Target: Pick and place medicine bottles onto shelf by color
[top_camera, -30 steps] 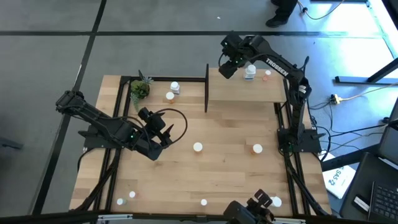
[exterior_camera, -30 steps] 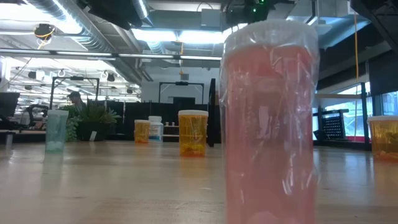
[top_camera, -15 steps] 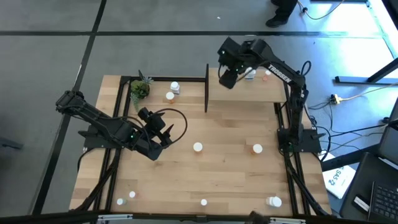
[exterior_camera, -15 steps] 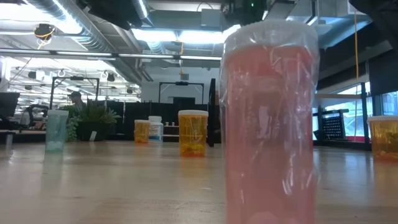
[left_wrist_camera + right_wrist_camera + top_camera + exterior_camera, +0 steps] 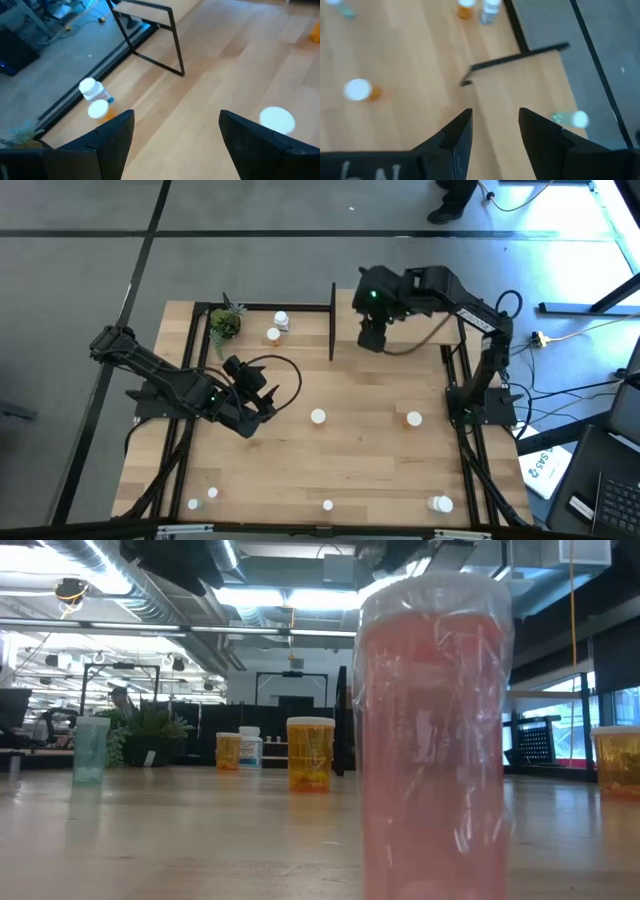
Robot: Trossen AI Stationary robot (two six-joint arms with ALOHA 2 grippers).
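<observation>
Some text is legible in these views.

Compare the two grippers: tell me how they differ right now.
The left gripper hovers over the left part of the table, while the right gripper hangs above the shelf. The left gripper's fingers stand wide apart; the right gripper's fingers leave a narrower gap. Both are dark, two-fingered and hold nothing.

Overhead view unevenly bright; blue-white glare on floor (image 5: 560, 210) at 1 o'clock. Low view: ceiling lights (image 5: 300, 595) at 12 o'clock blown out, nearest pink bottle (image 5: 432, 740) soft, out of focus. Right wrist view motion-blurred; bottle (image 5: 570, 119) on shelf (image 5: 530, 100) smeared.
</observation>
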